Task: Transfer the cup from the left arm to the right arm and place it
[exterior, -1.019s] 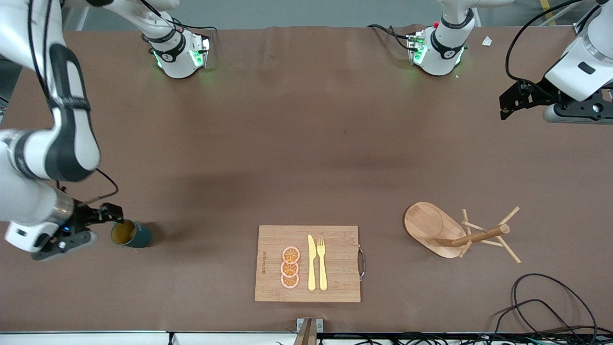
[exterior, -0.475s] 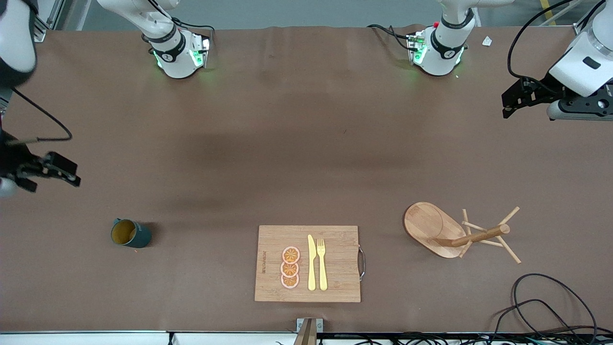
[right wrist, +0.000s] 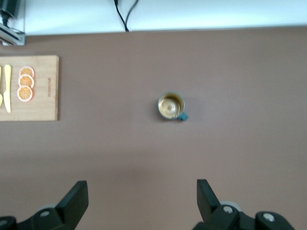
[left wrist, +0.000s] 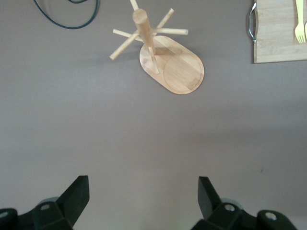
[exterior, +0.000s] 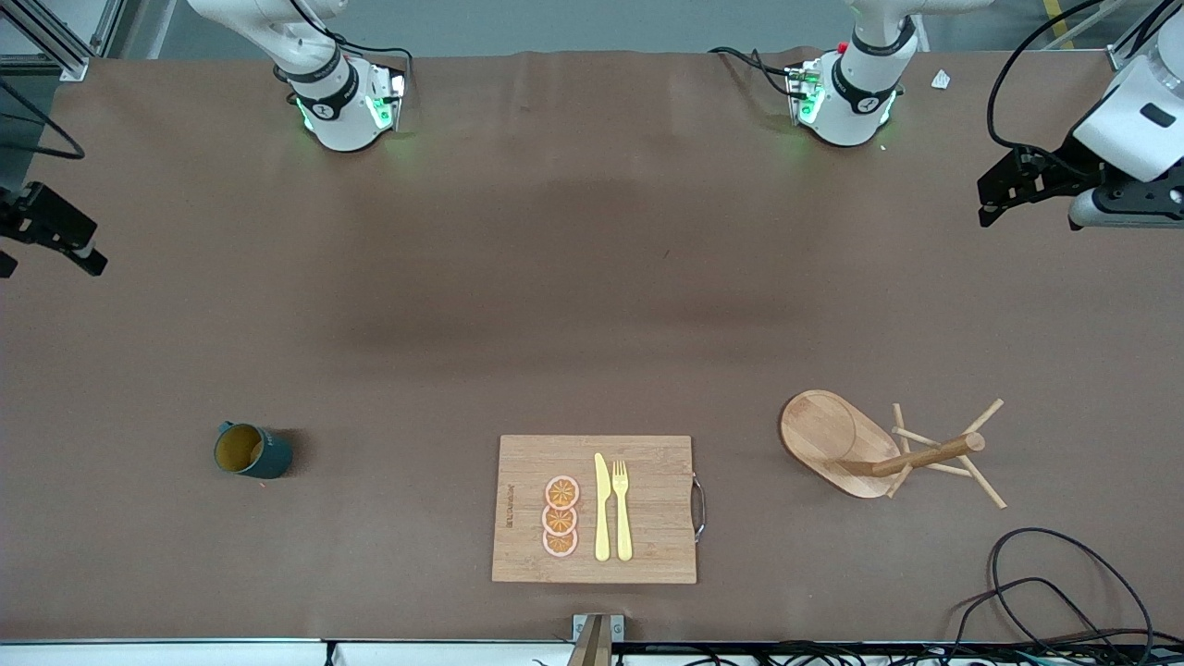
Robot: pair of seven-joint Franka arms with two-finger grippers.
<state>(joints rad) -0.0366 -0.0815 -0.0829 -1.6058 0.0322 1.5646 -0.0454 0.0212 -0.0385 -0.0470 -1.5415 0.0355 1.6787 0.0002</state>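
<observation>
Teal and upright, the cup [exterior: 252,450] stands on the brown table [exterior: 592,277] toward the right arm's end in the front view, level with the board [exterior: 595,509] and well apart from it. On the board lie three orange slices [exterior: 561,516], a knife [exterior: 602,507] and a fork [exterior: 622,509]. A wooden rack [exterior: 879,450] with pegs stands toward the left arm's end, with cables [exterior: 1045,592] nearer the camera. The right gripper [exterior: 46,231] hangs high at the table's edge, holding nothing. The left gripper [exterior: 1017,180] hangs over its own end of the table, also empty.

From the left wrist, the left gripper [left wrist: 144,199] has its fingers spread wide above bare table; the rack [left wrist: 165,57] and a corner of the board [left wrist: 280,31] show farther off.

From the right wrist, the right gripper [right wrist: 142,201] is likewise spread wide, with the cup [right wrist: 171,106] standing alone on the table, yellow inside showing, and the board [right wrist: 29,87] off to one side.
</observation>
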